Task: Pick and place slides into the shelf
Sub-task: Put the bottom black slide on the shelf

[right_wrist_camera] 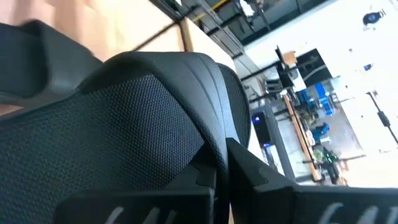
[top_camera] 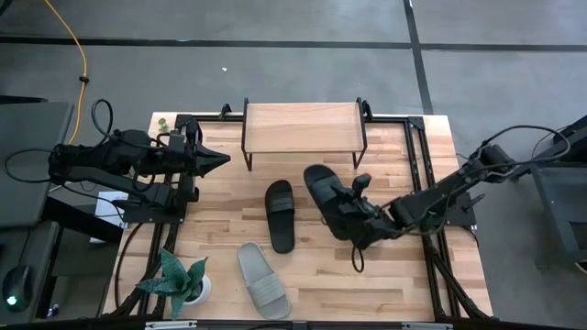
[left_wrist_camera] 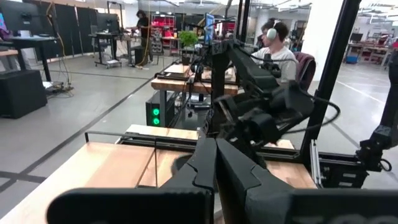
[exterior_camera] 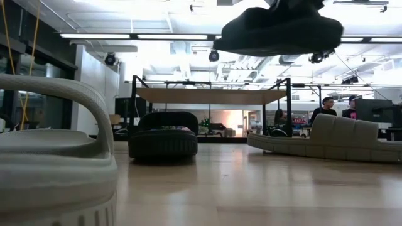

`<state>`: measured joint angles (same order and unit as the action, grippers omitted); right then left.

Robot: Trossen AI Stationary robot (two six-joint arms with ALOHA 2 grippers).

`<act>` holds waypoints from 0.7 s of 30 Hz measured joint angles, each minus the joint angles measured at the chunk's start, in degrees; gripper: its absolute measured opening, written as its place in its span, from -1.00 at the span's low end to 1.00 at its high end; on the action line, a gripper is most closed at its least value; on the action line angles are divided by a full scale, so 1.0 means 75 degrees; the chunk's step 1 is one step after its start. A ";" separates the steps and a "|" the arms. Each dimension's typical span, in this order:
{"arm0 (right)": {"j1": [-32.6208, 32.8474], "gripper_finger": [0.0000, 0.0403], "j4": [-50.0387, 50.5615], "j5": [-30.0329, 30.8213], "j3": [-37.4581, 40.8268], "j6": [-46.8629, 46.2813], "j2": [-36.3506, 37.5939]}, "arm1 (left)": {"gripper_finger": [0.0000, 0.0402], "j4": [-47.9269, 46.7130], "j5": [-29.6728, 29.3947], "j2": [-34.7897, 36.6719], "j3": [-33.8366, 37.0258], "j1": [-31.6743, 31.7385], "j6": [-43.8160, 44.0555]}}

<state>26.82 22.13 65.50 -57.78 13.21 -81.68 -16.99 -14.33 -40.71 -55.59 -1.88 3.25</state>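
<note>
My right gripper (top_camera: pixel 359 223) is shut on a black slide (top_camera: pixel 327 194), which shows lifted at the top of the low view (exterior_camera: pixel 276 28). The second black slide (top_camera: pixel 281 215) lies flat on its sole at mid-table. One light grey slide (top_camera: pixel 263 280) lies near the table's near edge. The low view shows another grey slide (exterior_camera: pixel 333 141) on the table farther right. The shelf (top_camera: pixel 303 126) stands on its thin black legs at the far edge. My left gripper (top_camera: pixel 220 160) is shut, touches nothing and hovers at the table's left side. My right gripper holds the black slide at its wide strap (right_wrist_camera: pixel 205 143), the fingers (right_wrist_camera: pixel 249 171) closed at the strap's edge. It comes at the slide from the table's right, slanting down. The slide is lifted clear of the table, roughly level.
A small potted plant (top_camera: pixel 183 280) stands at the table's near left corner. Black frame rails (top_camera: pixel 417 156) run along the table's sides. People sit at desks in the room beyond (left_wrist_camera: pixel 277 46).
</note>
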 joint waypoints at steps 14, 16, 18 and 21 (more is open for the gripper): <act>-0.1175 -1.00 -0.0010 -0.0117 0.0000 0.1081 0.0679 | -1.00 -0.0118 -0.0032 -0.0395 -0.0003 0.0001 0.0000; -0.1377 -1.00 -0.0020 -0.0111 0.0000 0.1116 0.0717 | -1.00 -0.0181 -0.0034 -0.0521 0.0000 0.0002 0.0000; -0.1576 -1.00 -0.0005 -0.0127 0.0000 0.1159 0.0746 | -1.00 -0.0168 -0.0035 -0.0660 0.0000 0.0000 0.0000; -0.1899 -1.00 -0.0041 -0.0137 0.0000 0.1283 0.0817 | -1.00 -0.0161 -0.0035 -0.0859 0.0000 0.0000 0.0000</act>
<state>12.58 21.82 64.47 -57.78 22.83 -75.55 -18.21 -14.59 -47.15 -55.59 -1.88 3.25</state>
